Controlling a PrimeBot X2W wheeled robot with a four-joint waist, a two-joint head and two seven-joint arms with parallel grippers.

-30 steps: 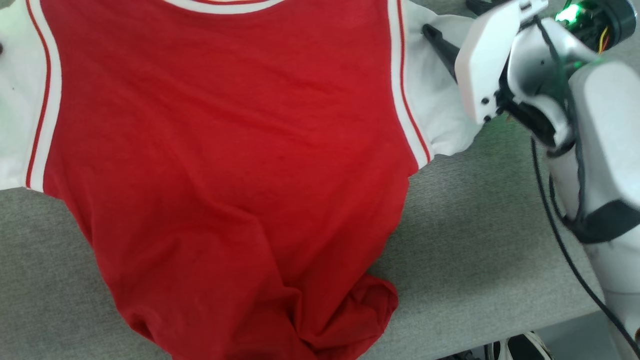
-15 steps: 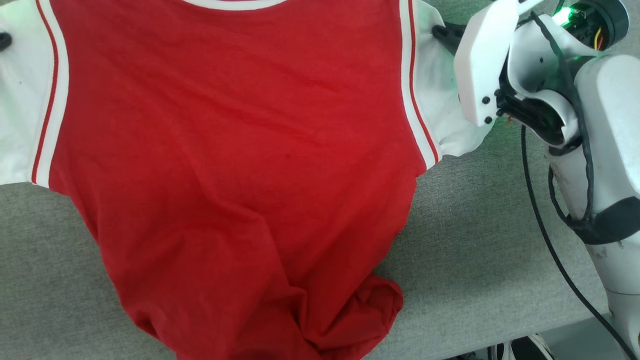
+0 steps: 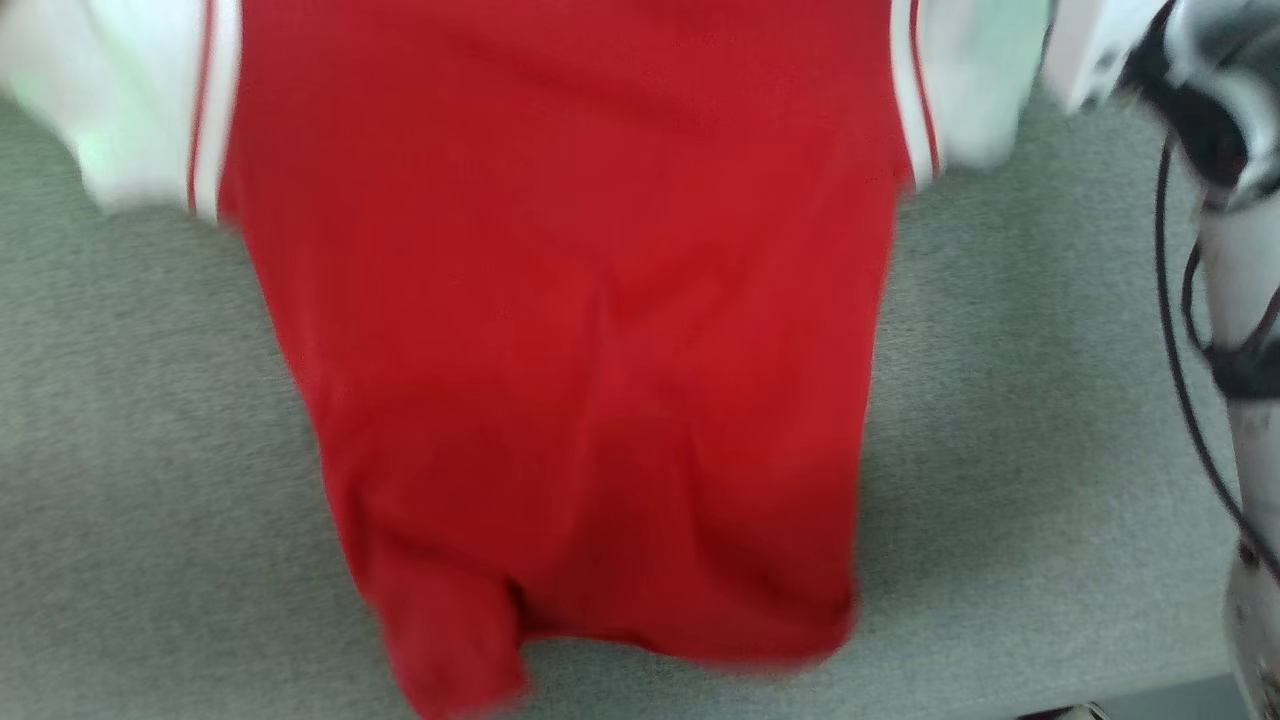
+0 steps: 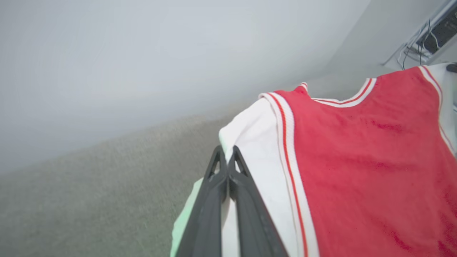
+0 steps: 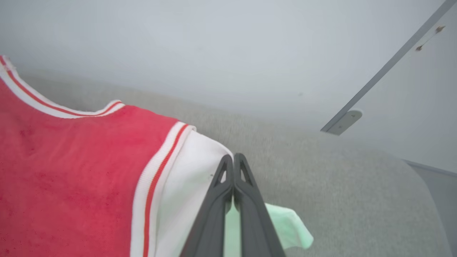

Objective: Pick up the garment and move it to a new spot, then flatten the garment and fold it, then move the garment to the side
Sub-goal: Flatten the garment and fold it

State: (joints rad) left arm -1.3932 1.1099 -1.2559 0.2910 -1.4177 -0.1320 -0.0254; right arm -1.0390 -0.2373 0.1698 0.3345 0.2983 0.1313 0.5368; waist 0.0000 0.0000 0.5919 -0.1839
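The red jersey (image 3: 600, 330) stretches down mid-frame over the grey table (image 3: 1020, 470). The left gripper (image 4: 227, 159) and right gripper (image 5: 234, 160) each clamp a white sleeve, fingers pressed together. The right forearm (image 3: 1235, 300) stands along the right edge.

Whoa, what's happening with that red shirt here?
A two-armed robot holds a red jersey by its white sleeves: the left tool is shut on one sleeve, the right tool on the other. The jersey is spread between them, plain red face up, its lower part draped on the grey table. It isn't folded yet.
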